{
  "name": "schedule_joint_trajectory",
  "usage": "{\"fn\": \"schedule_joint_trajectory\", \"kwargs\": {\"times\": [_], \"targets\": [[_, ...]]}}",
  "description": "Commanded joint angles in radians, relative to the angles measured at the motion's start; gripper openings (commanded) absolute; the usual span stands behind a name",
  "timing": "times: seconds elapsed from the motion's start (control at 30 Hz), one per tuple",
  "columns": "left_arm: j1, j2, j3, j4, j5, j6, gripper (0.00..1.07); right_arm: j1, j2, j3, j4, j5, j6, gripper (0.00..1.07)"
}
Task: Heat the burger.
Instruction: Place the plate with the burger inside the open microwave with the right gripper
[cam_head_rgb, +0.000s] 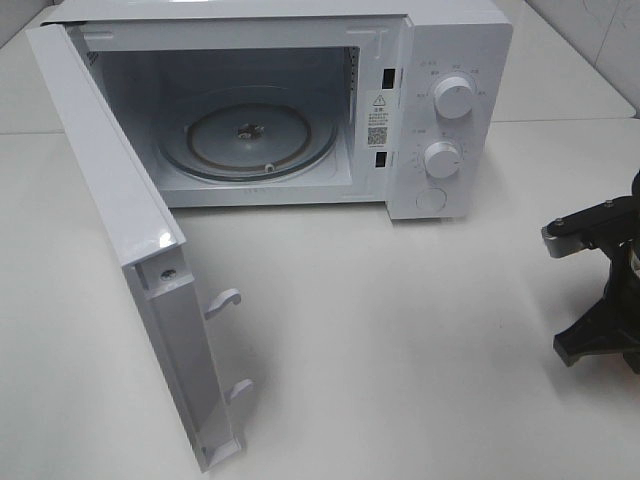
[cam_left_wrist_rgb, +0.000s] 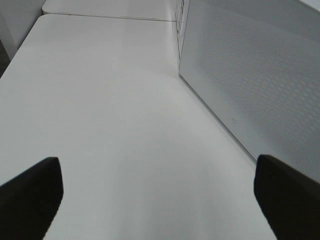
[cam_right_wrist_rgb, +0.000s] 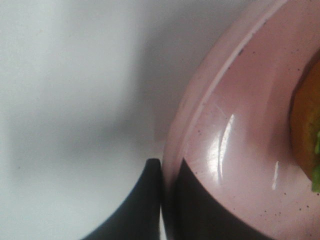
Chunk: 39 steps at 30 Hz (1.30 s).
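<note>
The right gripper (cam_right_wrist_rgb: 167, 190) pinched the pink plate (cam_right_wrist_rgb: 240, 125) by its rim, the left gripper (cam_left_wrist_rgb: 160, 195) open and empty; a tilting plate could spill the burger (cam_right_wrist_rgb: 306, 120).

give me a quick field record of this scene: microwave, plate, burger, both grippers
microwave: on the white table
door: swung wide open
turntable: glass, nothing on it
pink plate: rim pinched by the right gripper, only a bit of it in the exterior high view
burger: on the pink plate, only its edge shows
right gripper: shut on the plate rim
left gripper: open, holding nothing, over bare table beside the door
</note>
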Motion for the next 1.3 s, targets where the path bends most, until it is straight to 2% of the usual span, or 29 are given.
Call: {"fn": "schedule_joint_trajectory", "kwargs": {"times": [0.03,0.1,0.33,0.47,1.1,1.17,1.3], "targets": [[0.000,-0.016,0.001,-0.006,-0.015,-0.005,0.95,0.026,-0.022,0.020,-0.059,0.023,0.054,0.00],[0.000,-0.016,0.001,-0.006,-0.015,-0.005,0.95,0.075,-0.051,0.055,-0.091,0.035,0.105,0.00],[0.000,-0.016,0.001,-0.006,-0.015,-0.005,0.95,0.138,-0.117,0.085,-0.111,0.056,0.139,0.00],[0.000,-0.016,0.001,-0.006,-0.015,-0.005,0.95,0.195,-0.166,0.085,-0.131,0.129,0.139,0.00],[0.000,-0.016,0.001,-0.006,-0.015,-0.005,0.95,0.348,-0.372,0.085,-0.136,0.315,0.090,0.00],[0.000,-0.016,0.001,-0.006,-0.015,-0.005,0.95,0.416,-0.415,0.085,-0.136,0.357,0.090,0.00],[0.000,-0.016,0.001,-0.006,-0.015,-0.005,0.95,0.467,-0.434,0.085,-0.136,0.382,0.086,0.00]]}}
